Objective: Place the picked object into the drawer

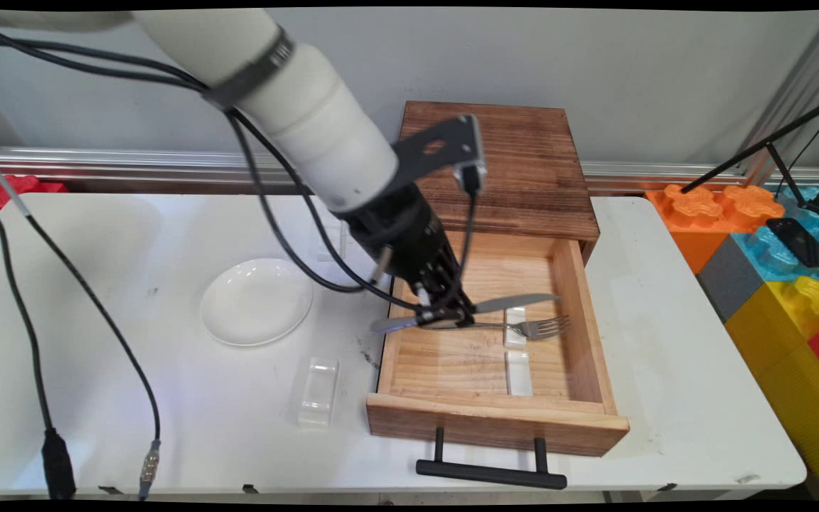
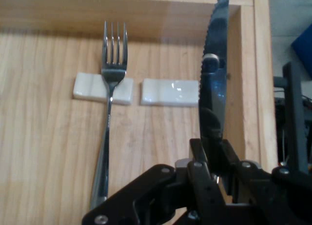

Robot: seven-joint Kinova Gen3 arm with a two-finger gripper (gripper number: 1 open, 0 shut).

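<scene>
My gripper (image 1: 445, 316) (image 2: 214, 161) is shut on a metal knife (image 1: 516, 303) (image 2: 216, 83), held level over the open wooden drawer (image 1: 580, 313) (image 2: 146, 15), blade toward the drawer's right wall. Its serrated blade rises from between the fingers in the hand view. A fork (image 1: 534, 328) (image 2: 111, 108) lies on the drawer floor, its neck propped on a small white rest (image 1: 515, 338) (image 2: 103, 88). A second white rest (image 1: 520, 373) (image 2: 170, 92) lies bare beside it, just under the knife blade's line.
A white plate (image 1: 256, 301) sits on the table left of the drawer. A clear rectangular rest (image 1: 318, 390) lies nearer the front edge. The drawer's black handle (image 1: 491, 473) juts toward the table's front. Coloured big blocks (image 1: 779, 263) stand at the right.
</scene>
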